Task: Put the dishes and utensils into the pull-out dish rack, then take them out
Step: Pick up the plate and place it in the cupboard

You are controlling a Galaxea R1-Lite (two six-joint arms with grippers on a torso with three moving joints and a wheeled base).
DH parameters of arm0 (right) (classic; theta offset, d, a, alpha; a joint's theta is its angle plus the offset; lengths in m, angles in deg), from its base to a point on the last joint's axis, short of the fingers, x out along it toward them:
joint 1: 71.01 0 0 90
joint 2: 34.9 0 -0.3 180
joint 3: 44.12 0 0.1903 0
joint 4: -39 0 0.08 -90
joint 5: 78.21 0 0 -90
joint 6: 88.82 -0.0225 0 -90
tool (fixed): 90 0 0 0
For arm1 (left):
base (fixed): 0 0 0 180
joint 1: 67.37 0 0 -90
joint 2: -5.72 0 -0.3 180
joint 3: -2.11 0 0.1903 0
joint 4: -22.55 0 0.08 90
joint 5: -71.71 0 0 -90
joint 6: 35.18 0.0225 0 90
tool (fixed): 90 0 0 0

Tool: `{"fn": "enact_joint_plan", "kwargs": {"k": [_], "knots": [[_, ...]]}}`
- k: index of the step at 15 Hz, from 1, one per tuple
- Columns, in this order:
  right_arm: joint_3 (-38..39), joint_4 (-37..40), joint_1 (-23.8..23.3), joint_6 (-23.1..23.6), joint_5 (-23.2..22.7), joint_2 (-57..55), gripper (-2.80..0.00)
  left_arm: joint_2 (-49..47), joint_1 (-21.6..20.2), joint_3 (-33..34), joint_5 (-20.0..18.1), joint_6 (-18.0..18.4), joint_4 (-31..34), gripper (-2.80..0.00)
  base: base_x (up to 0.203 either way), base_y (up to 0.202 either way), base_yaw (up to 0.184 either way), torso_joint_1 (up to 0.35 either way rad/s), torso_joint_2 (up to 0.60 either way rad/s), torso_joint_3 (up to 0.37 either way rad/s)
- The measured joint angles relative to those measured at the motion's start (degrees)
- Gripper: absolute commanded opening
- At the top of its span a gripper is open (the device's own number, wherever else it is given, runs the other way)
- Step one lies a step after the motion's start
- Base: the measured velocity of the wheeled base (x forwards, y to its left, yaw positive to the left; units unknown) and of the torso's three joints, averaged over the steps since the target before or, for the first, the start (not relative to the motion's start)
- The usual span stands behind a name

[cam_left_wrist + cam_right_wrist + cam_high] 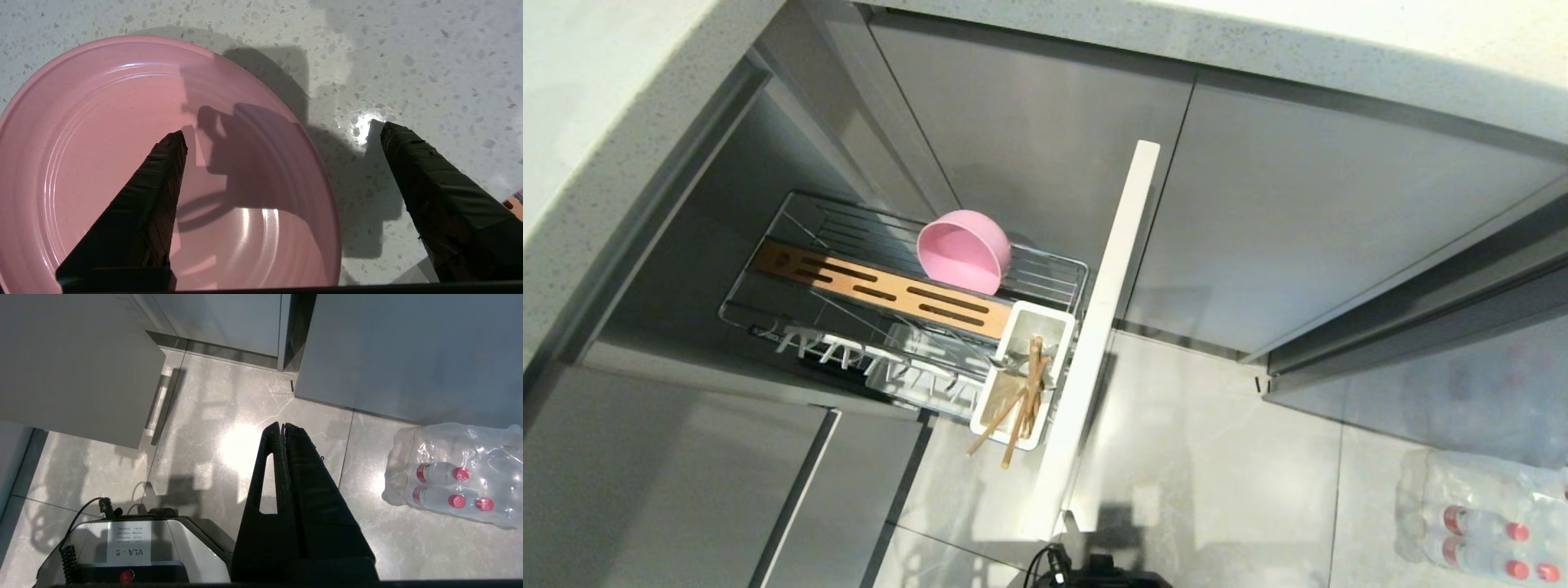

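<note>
Chrome wire forms the pull-out dish rack (1045,282), drawn out of the cabinet with its pale front panel toward 3 o'clock. Inside it, the pink bowl (965,250) stands tilted on its side on the wires just beyond the slotted wooden strip (882,290). The white utensil cup (1023,371) at the rack's 4 o'clock corner holds several chopsticks (1019,408) leaning out toward 6 o'clock. The pink plate (122,163) lies flat on the speckled bench (408,53). Above it hangs the left hand (282,134), fingers spread wide, 1 over the plate and 1 over bare bench, gripping nothing. The right hand (282,428) hangs over the tiled floor (229,416), fingers pressed together and empty, near a wrapped pack of bottles (453,473).
</note>
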Motion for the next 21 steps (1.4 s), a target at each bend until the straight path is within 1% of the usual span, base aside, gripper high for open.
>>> {"fn": "enact_joint_plan", "kwargs": {"k": [5,13,14,21], "knots": [[0.0,0.0,0.0,0.0,0.0,0.0,-2.8,-0.8,-1.3,1.0,-0.1,-1.2,-1.3,0.0,0.0,0.0,0.0,0.0,0.0,0.0],[0.0,0.0,0.0,0.0,0.0,0.0,-2.8,-0.9,-1.8,2.4,-0.6,-2.6,-1.9,0.0,0.0,0.0,0.0,0.0,0.0,0.0],[0.0,0.0,0.0,0.0,0.0,0.0,-2.8,-0.9,-1.8,2.6,-0.6,-2.6,-2.0,-2.8,0.0,0.0,0.0,0.0,0.0,0.0],[0.0,0.0,0.0,0.0,0.0,0.0,-2.8,-0.5,-1.8,3.2,-0.8,-3.4,-1.7,-2.8,0.0,0.0,0.0,0.0,0.0,0.0]]}}
